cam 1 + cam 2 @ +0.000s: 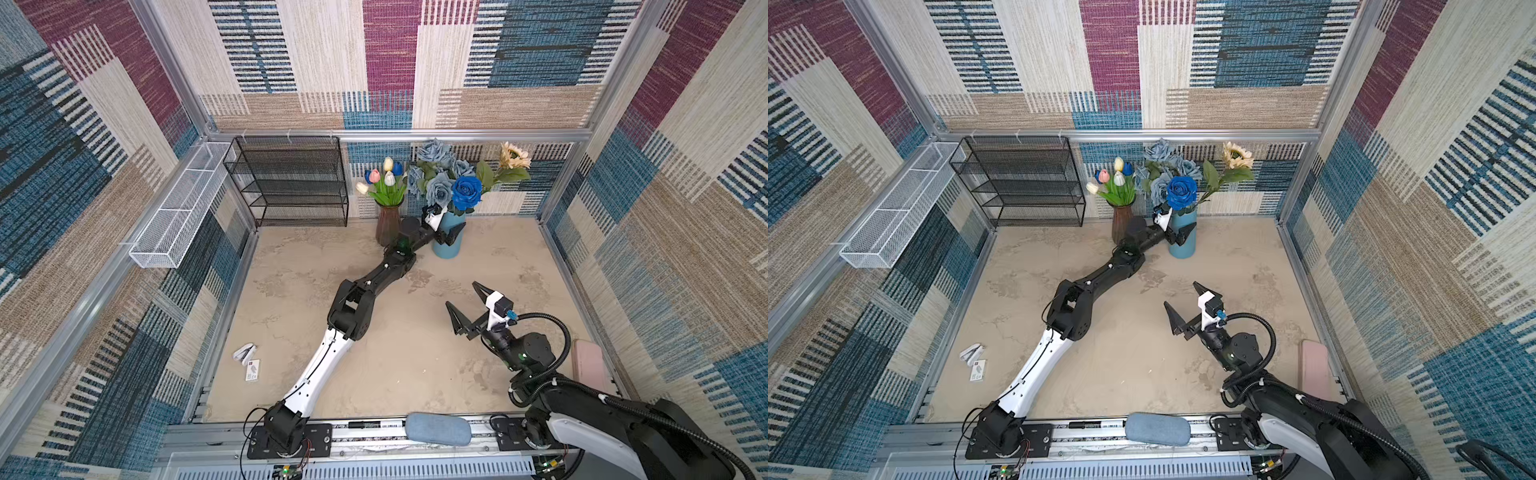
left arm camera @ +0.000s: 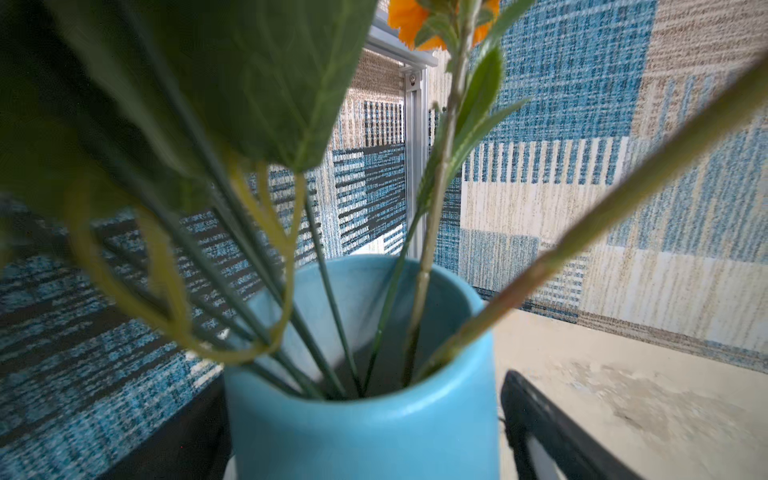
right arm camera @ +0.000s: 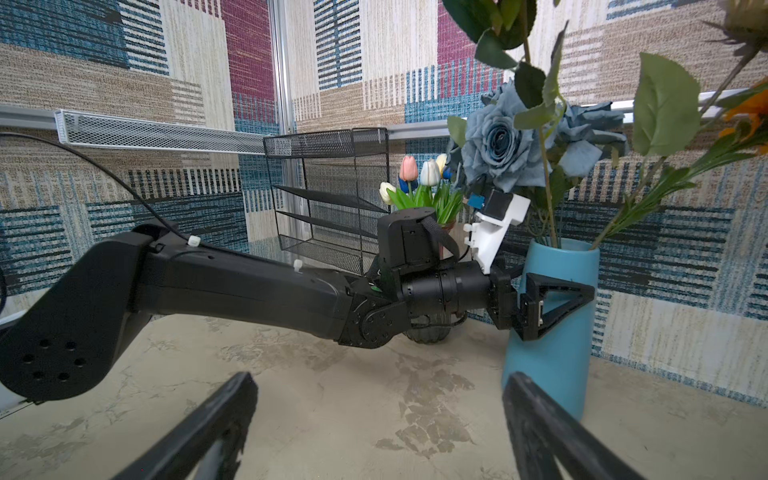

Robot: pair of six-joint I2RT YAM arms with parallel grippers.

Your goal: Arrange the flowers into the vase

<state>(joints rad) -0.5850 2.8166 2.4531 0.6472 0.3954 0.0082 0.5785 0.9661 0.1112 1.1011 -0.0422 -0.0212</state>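
- Flowers point(image 1: 466, 193) stand in the blue vase point(image 1: 448, 252) at the back of the counter point(image 1: 415, 365).
- Left jaws spread around that vase; right jaws spread, well apart.
- A crooked pull-back could tip it.

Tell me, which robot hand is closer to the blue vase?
Left. The left gripper is right at the blue vase, its open jaws on either side of it. The right gripper hangs open over the table, away from it.
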